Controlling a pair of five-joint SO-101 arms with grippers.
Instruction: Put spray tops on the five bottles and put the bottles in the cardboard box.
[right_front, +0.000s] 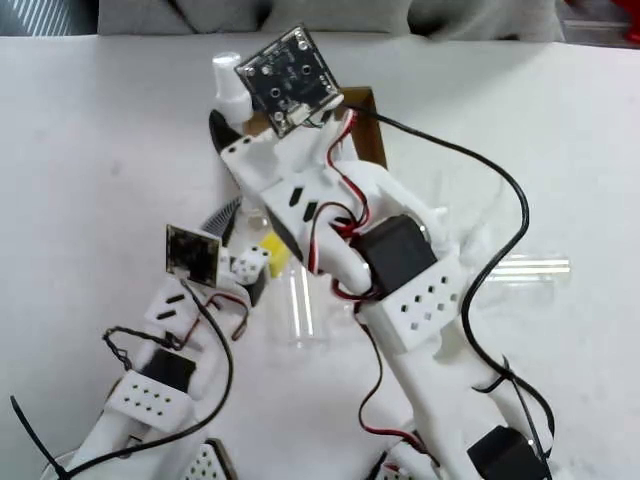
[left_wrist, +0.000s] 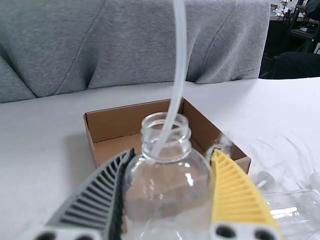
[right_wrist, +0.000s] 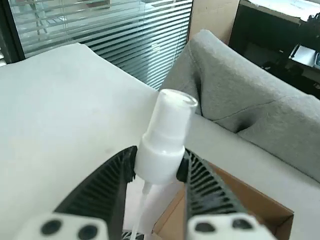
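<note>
Clear bottle (left_wrist: 165, 190): upright, clamped at the shoulders between the grey and yellow fingers of the left gripper (left_wrist: 172, 155); stands just in front of the cardboard box (left_wrist: 115, 120); neck uncapped, with the dip tube (left_wrist: 178, 75) running down into it. Spray top (right_wrist: 165, 140): white, held above the bottle, pinched at its collar by the right gripper (right_wrist: 160, 162). Further clear bottles (left_wrist: 295, 200): lying on the white table (left_wrist: 40, 150) beside the box.

Clamped: left fingers (left_wrist: 95, 200), right fingers (right_wrist: 102, 190).
</note>
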